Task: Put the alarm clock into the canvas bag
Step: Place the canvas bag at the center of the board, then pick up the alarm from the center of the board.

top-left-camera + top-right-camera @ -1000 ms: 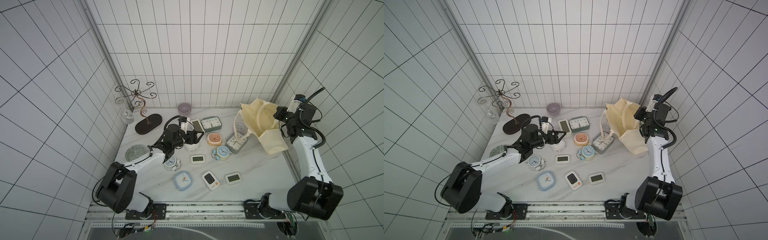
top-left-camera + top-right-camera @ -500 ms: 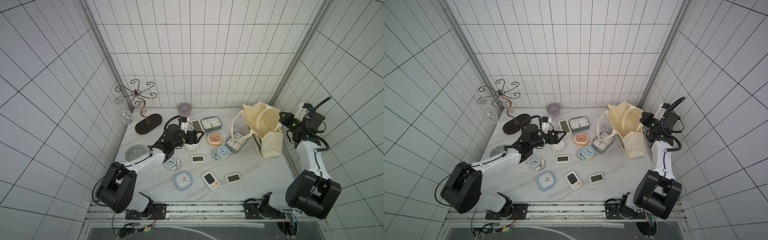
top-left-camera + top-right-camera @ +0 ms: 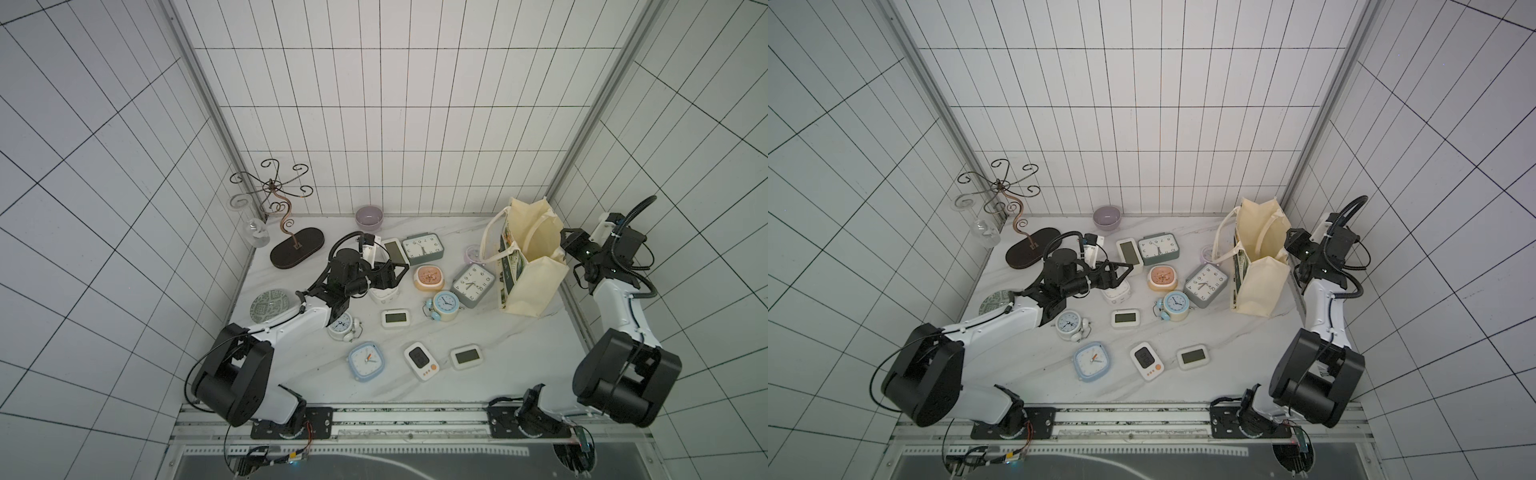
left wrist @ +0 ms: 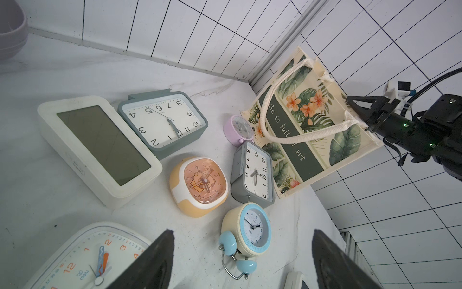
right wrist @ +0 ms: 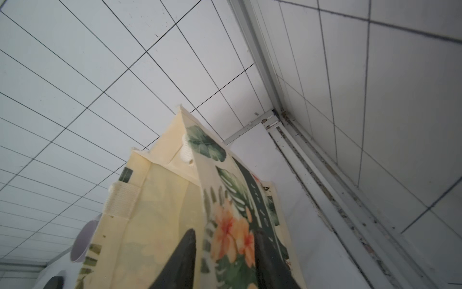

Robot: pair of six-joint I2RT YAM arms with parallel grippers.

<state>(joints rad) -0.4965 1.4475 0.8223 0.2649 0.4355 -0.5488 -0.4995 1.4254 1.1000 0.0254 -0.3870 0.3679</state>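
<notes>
Barely begun: found all the alarm clocks on the table, none seen in the canvas bag.
Nearest, saw the blue square clock lying flat and untouched. Farther in, found the left gripper spread wide and empty, hovering high above the table. Beyond, toward the far right corner, saw the bag standing upright, mouth open, lining bare as far as visible, bottom hidden. Found the right gripper at its upper rim, jaws parted about the corner fold; could not tell whether touching. Judged grasping, carrying and dropping all left to do.
</notes>
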